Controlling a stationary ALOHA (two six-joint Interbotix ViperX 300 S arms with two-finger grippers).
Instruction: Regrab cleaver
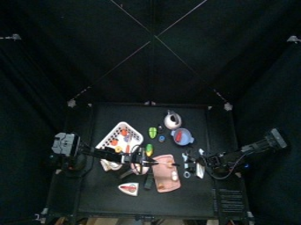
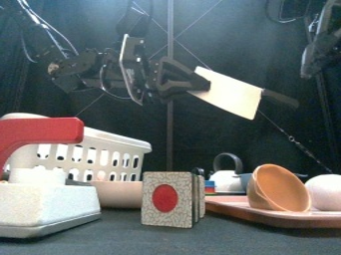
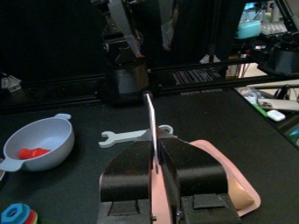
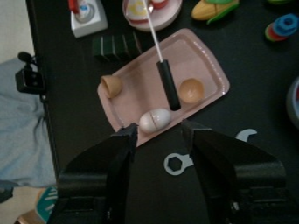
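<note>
One gripper, the left gripper (image 3: 156, 157), pinches the cleaver (image 2: 229, 92) aloft. The right gripper (image 4: 156, 140) apparently gapes empty; a mistimed handover could drop the blade.

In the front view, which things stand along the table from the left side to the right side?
Red-and-white block → white basket → small box with a red circle → white kettle → tan bowl → white egg-like ball, the last two on the pink tray.
</note>
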